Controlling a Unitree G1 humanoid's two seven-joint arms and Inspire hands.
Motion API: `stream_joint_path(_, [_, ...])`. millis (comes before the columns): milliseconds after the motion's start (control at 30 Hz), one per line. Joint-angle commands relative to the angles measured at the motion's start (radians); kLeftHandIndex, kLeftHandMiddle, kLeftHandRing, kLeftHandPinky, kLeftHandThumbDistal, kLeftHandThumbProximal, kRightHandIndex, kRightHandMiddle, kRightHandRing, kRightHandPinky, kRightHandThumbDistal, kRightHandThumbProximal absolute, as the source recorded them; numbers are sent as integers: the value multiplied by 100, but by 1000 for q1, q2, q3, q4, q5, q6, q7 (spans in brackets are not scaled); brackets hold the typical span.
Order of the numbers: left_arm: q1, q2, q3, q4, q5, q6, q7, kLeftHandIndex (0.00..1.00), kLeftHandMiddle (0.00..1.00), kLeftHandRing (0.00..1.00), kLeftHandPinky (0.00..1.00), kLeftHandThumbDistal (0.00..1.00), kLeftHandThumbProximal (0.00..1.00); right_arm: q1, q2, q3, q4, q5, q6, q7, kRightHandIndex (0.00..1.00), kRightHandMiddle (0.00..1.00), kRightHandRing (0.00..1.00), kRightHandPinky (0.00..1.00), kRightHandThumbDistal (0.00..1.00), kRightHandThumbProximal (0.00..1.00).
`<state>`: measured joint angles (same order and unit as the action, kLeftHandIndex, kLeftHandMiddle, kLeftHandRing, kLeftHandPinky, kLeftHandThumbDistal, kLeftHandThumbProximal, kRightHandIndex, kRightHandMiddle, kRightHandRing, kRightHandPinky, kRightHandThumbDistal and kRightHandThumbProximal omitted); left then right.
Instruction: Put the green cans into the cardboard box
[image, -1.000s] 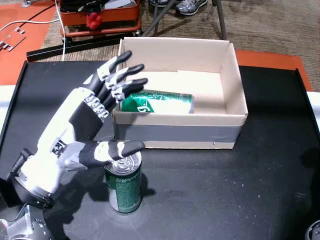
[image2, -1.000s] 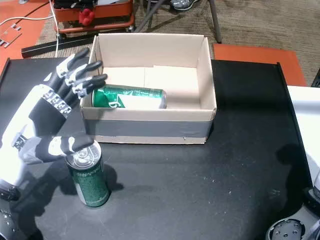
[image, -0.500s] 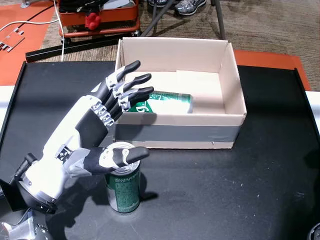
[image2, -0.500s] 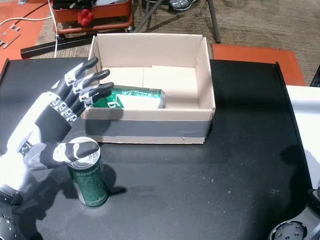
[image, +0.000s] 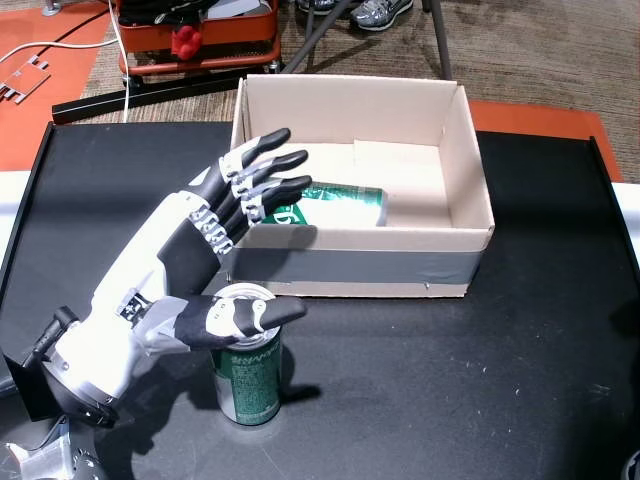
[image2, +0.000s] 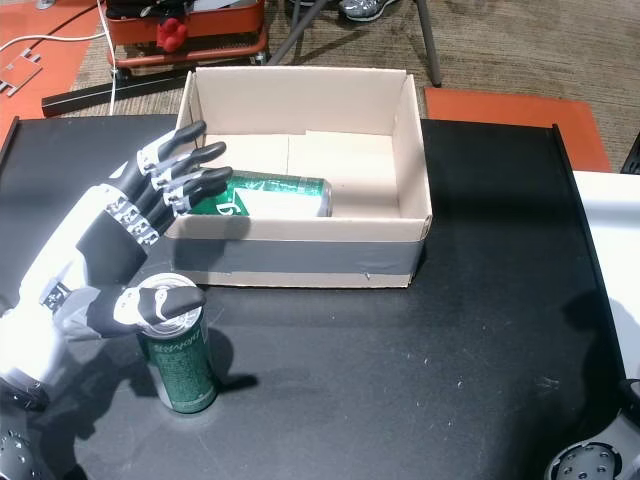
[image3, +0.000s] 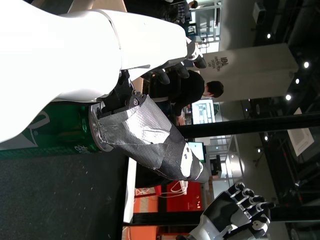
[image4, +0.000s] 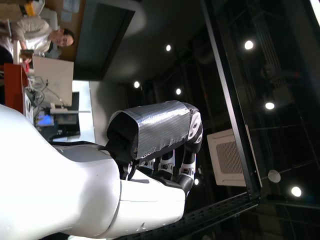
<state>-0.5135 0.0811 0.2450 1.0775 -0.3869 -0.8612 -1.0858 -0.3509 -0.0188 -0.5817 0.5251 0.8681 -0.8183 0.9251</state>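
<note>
An upright green can (image: 247, 385) (image2: 178, 362) stands on the black table in front of the cardboard box (image: 360, 262) (image2: 300, 255). A second green can (image: 340, 205) (image2: 280, 195) lies on its side inside the box, near the front wall. My left hand (image: 185, 262) (image2: 95, 255) is open above the upright can. Its thumb lies across the can's top, and its fingers (image: 262, 172) stretch over the box's front left corner. In the left wrist view the can (image3: 50, 135) sits against the taped thumb (image3: 150, 137). My right hand (image4: 165, 145) holds nothing, fingers closed.
The black table (image: 480, 380) runs right of the can and box, with raised edges. An orange cart (image: 195, 35) and chair legs stand on the floor behind the box. A person sits far off in the right wrist view.
My left hand has edged right and slightly down. The thumb now reaches farther across the can's top, and the fingers reach farther over the box corner. Both cans stay put.
</note>
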Motion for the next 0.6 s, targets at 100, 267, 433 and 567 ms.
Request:
stream_joint_path(100, [17, 22, -16, 10, 28, -4, -3, 91, 88, 93, 96, 94, 21, 10, -5, -15, -17, 12, 11, 2, 30, 34, 41, 49, 28, 35])
stream_joint_path(267, [20, 38, -30, 22, 42, 5, 10, 91, 88, 94, 96, 96, 19, 11, -3, -17, -22, 11, 18, -5, 30, 34, 41, 49, 27, 36])
stream_joint_path(433, [23, 47, -39, 25, 54, 15, 18, 92, 90, 94, 96, 96, 20, 11, -3, -22, -27, 20, 37, 2, 30, 34, 41, 48, 23, 35])
stream_joint_path(567, [25, 43, -34, 22, 50, 17, 8, 92, 89, 94, 96, 97, 19, 13, -7, -26, -31, 27, 55, 11, 31, 34, 42, 48, 22, 33])
